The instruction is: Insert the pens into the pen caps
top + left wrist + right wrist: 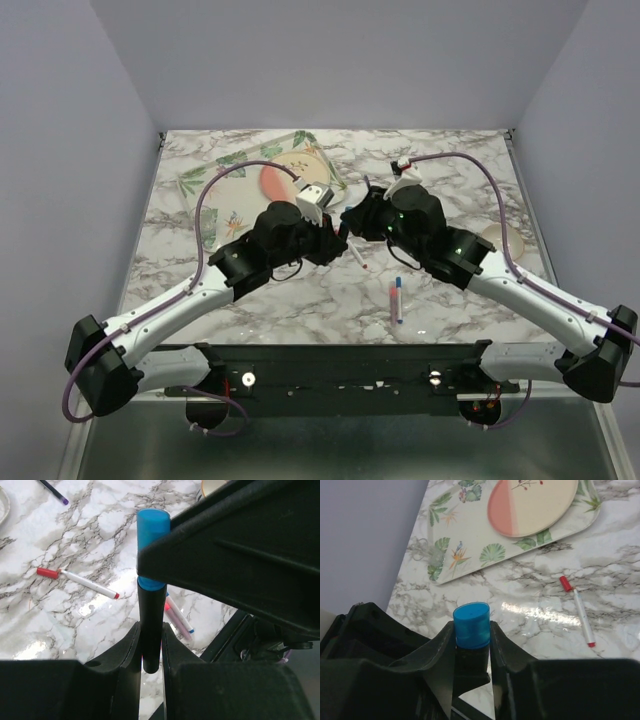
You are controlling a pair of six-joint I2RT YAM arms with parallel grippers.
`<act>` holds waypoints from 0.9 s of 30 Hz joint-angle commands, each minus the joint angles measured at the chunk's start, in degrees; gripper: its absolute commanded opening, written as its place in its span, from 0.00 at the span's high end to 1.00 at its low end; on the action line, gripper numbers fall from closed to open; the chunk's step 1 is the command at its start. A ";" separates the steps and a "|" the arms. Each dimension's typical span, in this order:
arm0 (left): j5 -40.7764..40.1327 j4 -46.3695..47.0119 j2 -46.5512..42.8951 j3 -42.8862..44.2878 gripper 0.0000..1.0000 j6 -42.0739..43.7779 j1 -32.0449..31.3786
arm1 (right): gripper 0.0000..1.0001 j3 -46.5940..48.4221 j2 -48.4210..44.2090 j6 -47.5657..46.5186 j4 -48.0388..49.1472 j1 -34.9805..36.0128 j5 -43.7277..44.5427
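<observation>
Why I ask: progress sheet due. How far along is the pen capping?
Not done yet: the white pen's red cap lies off, beside its tip. In hand: left tool grips the dark marker while right tool holds the blue cap seated on its top. Left: letting go, then the thin dark pen, whose purple tip looks bare.

A finger of the right gripper hides the middle of the blue cap. Below the cap, the dark marker covers one end of the pink-and-white pen, and in the right wrist view it sinks into shadow. Up-left of the cap, the picture's edge cuts off the navy pen.
</observation>
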 commanded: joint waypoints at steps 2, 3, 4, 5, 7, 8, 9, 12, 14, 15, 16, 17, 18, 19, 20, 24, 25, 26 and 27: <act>2.45 10.38 -4.91 -2.16 1.00 1.40 0.16 | 0.48 -1.60 -4.47 1.21 -1.75 1.27 -0.04; 3.42 12.14 -5.35 -3.30 1.00 1.40 0.16 | 0.46 -1.25 -5.43 1.12 -1.57 1.27 -0.30; 5.26 12.86 -6.22 -3.83 1.00 1.32 0.16 | 0.43 -0.99 -6.23 0.86 -1.22 1.27 -0.56; 5.97 13.47 -6.58 -4.27 1.00 1.32 0.16 | 0.37 -0.72 -6.84 0.59 -0.26 1.27 -0.83; 8.08 14.18 -7.19 -4.71 1.00 1.67 0.24 | 0.31 -0.28 -8.95 -0.81 0.54 1.27 -1.18; 10.09 14.09 -7.46 -4.71 1.00 2.89 0.16 | 0.27 -0.02 -9.66 -1.42 0.45 1.27 -1.36; 11.59 13.92 -7.72 -4.71 1.00 3.42 0.24 | 0.26 0.59 -10.36 -2.04 0.71 1.18 -1.53; 16.77 13.74 -8.86 -4.80 1.00 5.45 0.68 | 0.20 3.30 -12.30 -7.48 1.33 0.31 -4.07; 20.37 13.92 -9.04 -4.63 1.00 5.19 2.09 | 0.20 5.25 -12.83 -11.87 1.16 -1.71 -10.71; 24.40 14.27 -8.96 -4.28 1.00 4.31 2.96 | 0.20 6.21 -12.83 -13.02 0.89 -2.42 -12.94; 27.39 14.70 -8.52 -4.10 1.00 3.61 4.80 | 0.20 7.70 -12.83 -15.12 0.72 -3.21 -14.96; 30.30 15.58 -8.17 -4.01 1.00 2.82 6.03 | 0.20 8.15 -13.00 -15.92 0.89 -5.04 -20.64; 37.11 18.81 -7.90 -4.18 1.00 -0.23 7.26 | 0.20 8.50 -12.92 -16.37 1.07 -6.54 -23.83; 40.49 21.62 -6.94 -4.71 1.00 -2.35 8.58 | 0.20 8.68 -12.91 -16.63 1.50 -8.21 -27.51; 43.22 24.87 -6.59 -5.32 1.00 -5.16 10.77 | 0.20 8.51 -12.83 -16.63 2.99 -11.27 -35.99; 51.32 40.78 -4.30 -8.31 1.00 -14.49 11.76 | 0.20 8.42 -11.87 -18.56 4.67 -13.94 -49.33; 52.72 42.29 -3.60 -8.49 1.00 -16.50 11.76 | 0.20 8.33 -11.69 -18.31 5.02 -13.94 -50.48; 53.17 43.52 -3.42 -8.93 1.00 -17.13 11.76 | 0.20 7.72 -11.42 -17.87 6.59 -13.94 -52.92; 53.35 44.06 -3.42 -9.11 1.00 -17.14 11.76 | 0.20 7.46 -10.99 -17.26 7.74 -13.94 -53.91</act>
